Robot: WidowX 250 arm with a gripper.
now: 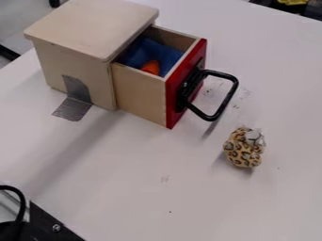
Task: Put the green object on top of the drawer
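I couldn't tell whether I was open or closed. The drawer [140, 96] stood pulled out of its wooden box [91, 30], its black handle [232, 94] jutting from the red front [174, 106]. Inside lay blue cloth [165, 52] and something orange [151, 67]. A leopard-spotted toy [242, 154] sat on the tabletop [207, 202], near the handle but apart from it. Silver tape [72, 109] ran from the box's side onto the tabletop.

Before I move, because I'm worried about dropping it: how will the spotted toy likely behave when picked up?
The spotted toy looks like stuffed plush, so it should squash slightly and probably won't slip. Being much smaller than the drawer, it's likely light. Its rounded body might roll if nudged.
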